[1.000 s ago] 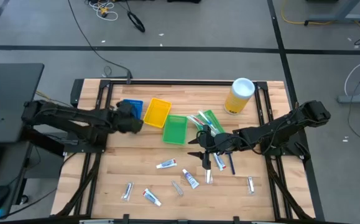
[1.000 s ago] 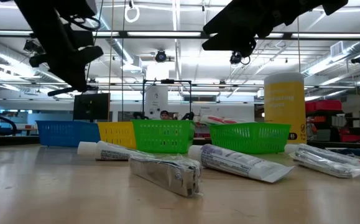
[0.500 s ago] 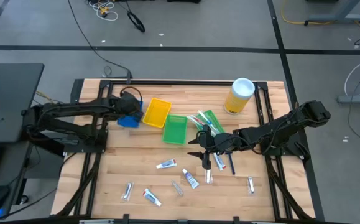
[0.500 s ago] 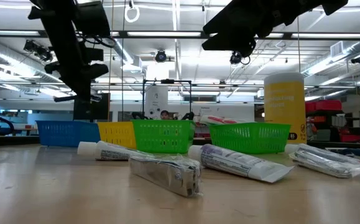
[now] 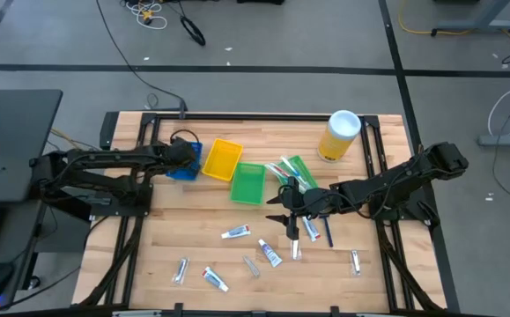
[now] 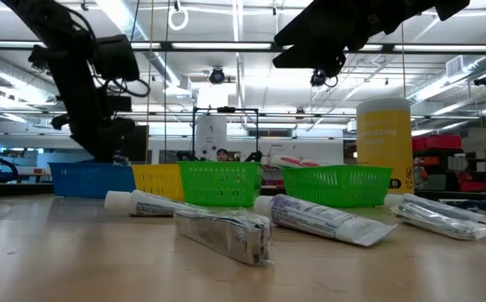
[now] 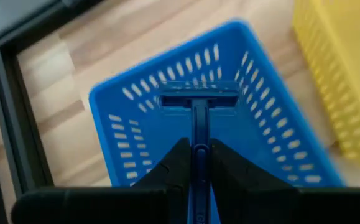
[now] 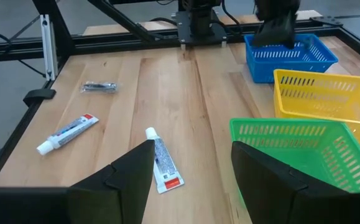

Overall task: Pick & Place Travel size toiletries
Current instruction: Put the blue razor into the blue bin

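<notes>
The left pincer (image 7: 195, 163) is pinched tight on a dark blue razor (image 7: 196, 118) and holds it just over the blue bin (image 5: 185, 161), with the razor's head down inside the bin's walls. The blue bin sits near the table's (image 5: 193, 231) far left corner, close to the dark frame edge. Just beside the blue bin is the yellow bin (image 5: 222, 159), then two green bins (image 5: 247, 184), so four bins in all. A tall yellow canister (image 5: 338, 135) stands well apart from the blue bin, near the far right corner. The right pincer (image 5: 287, 217) hangs with its fingers spread wide and nothing in them, out past the green bins over the middle of the table. Lots of bare wood lies between the blue bin and the near edge. Along that near side lie about four white toothpaste tubes (image 5: 235, 232) and some small silvery packets (image 5: 181, 269).
</notes>
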Action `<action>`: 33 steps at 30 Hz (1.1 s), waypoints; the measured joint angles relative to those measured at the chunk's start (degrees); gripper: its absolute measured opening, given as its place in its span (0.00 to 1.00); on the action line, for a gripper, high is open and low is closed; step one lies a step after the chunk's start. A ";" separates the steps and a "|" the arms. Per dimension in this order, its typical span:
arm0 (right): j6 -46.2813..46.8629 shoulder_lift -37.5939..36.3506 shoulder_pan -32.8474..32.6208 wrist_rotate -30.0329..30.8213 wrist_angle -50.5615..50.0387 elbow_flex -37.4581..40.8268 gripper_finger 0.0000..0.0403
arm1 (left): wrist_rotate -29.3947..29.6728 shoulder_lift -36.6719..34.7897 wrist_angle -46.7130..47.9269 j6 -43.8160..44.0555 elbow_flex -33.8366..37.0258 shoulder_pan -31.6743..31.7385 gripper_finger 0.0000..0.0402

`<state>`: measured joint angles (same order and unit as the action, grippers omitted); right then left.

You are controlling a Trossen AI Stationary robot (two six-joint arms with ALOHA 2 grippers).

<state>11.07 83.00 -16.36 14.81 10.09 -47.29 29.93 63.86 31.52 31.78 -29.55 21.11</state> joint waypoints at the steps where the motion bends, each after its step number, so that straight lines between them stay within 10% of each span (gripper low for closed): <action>1: 0.02 0.00 -0.01 -0.01 0.00 0.00 0.56 | 0.09 0.00 -0.26 -0.02 0.83 0.09 0.12; 33: 5.75 0.00 0.22 0.02 -5.64 0.00 0.56 | -2.35 -1.14 -9.00 -4.23 -1.52 0.20 0.34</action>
<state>16.82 83.00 -16.14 14.83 4.44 -47.29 27.57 62.71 22.52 27.55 -31.07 21.31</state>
